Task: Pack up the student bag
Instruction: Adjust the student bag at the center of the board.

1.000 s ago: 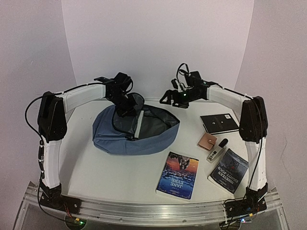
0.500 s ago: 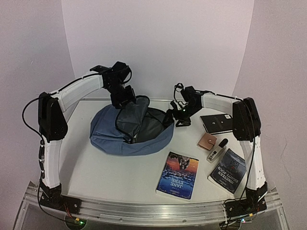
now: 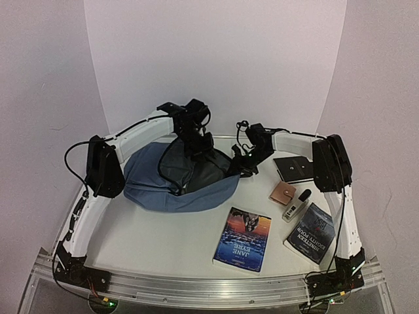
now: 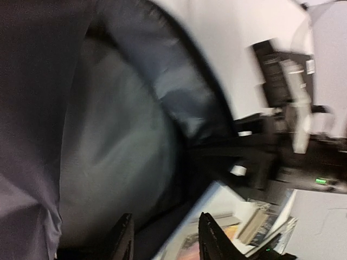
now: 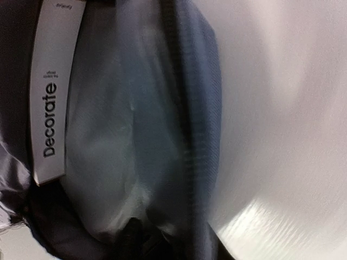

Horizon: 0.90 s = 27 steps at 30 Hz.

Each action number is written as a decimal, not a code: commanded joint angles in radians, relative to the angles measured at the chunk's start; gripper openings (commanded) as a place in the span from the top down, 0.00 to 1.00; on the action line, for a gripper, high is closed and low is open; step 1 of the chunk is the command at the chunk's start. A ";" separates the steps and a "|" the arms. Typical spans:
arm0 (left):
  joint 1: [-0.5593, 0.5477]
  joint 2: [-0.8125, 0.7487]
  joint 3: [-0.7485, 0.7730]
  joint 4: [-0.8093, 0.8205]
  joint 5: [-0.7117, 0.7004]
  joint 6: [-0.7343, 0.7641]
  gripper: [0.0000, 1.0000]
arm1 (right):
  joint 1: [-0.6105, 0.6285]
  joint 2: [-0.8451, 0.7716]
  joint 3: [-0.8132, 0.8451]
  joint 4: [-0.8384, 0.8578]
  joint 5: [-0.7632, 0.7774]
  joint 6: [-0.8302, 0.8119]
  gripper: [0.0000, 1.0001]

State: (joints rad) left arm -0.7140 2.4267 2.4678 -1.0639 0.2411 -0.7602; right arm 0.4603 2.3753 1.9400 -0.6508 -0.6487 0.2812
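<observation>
White tabletop against a plain pale backdrop. The slate-blue student bag lies left of centre, mouth gaping. My left pincer hovers over its far rim, released, fingers apart. My right pincer meets the bag's right edge, its close view fabric, a white label and pale table; I cannot tell its grip.

L arm arched high, reaching fwd + inward, wrist tipped down. L gripper fingers apart, nothing btwn. R arm elbow raised, forearm stretched inward. R gripper low, near L gripper; jaw state unclear.
</observation>
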 commanded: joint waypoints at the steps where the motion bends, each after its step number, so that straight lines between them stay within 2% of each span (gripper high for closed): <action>1: 0.001 0.006 -0.019 -0.038 -0.005 0.001 0.53 | 0.005 -0.023 0.020 -0.003 -0.054 0.006 0.83; 5: -0.001 0.029 -0.038 -0.057 -0.055 0.016 0.45 | 0.007 -0.043 0.012 0.007 -0.110 0.022 1.00; 12: 0.005 0.082 -0.008 -0.135 -0.197 -0.011 0.39 | 0.011 -0.082 -0.001 0.017 -0.144 0.029 1.00; 19: 0.033 0.094 0.003 -0.216 -0.356 -0.085 0.38 | 0.011 -0.125 -0.038 0.019 -0.162 0.021 1.00; 27: 0.095 -0.041 -0.221 -0.304 -0.523 -0.245 0.39 | 0.007 -0.172 -0.099 0.015 -0.042 -0.009 1.00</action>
State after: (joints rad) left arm -0.6905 2.4832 2.3314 -1.2268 -0.0981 -0.8996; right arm 0.4810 2.2984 1.8694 -0.6200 -0.7569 0.3029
